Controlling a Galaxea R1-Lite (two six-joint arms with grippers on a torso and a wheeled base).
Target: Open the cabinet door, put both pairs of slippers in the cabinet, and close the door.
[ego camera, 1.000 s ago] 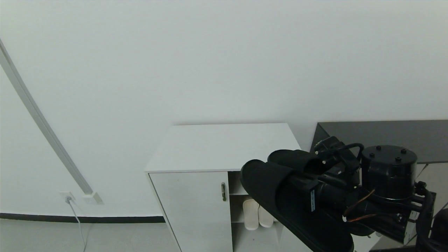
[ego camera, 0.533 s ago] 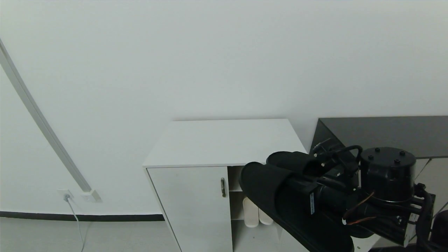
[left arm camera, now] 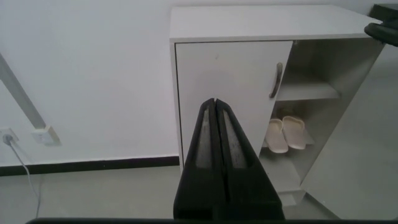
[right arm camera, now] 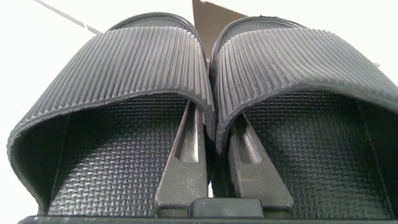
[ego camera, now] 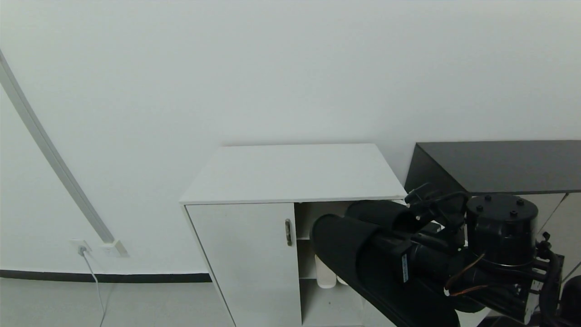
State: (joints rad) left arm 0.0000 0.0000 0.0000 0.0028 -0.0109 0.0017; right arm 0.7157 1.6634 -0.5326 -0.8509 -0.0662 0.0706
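Right gripper [right arm camera: 214, 134] clamped on black slippers [ego camera: 345, 240]: I see one finger under each strap, pinching the adjoining walls. Pair juts before cabinet [ego camera: 290, 172] opening. White slippers [left arm camera: 287, 132] in middle compartment. Left gripper [left arm camera: 214, 102] closed, empty.

No text, number or sign could be read. The cabinet [ego camera: 290, 172] and the black slippers [ego camera: 345, 240] bore no legible print. A small label [ego camera: 404, 268] on the right arm [ego camera: 435, 265] carried marks too small to make out.
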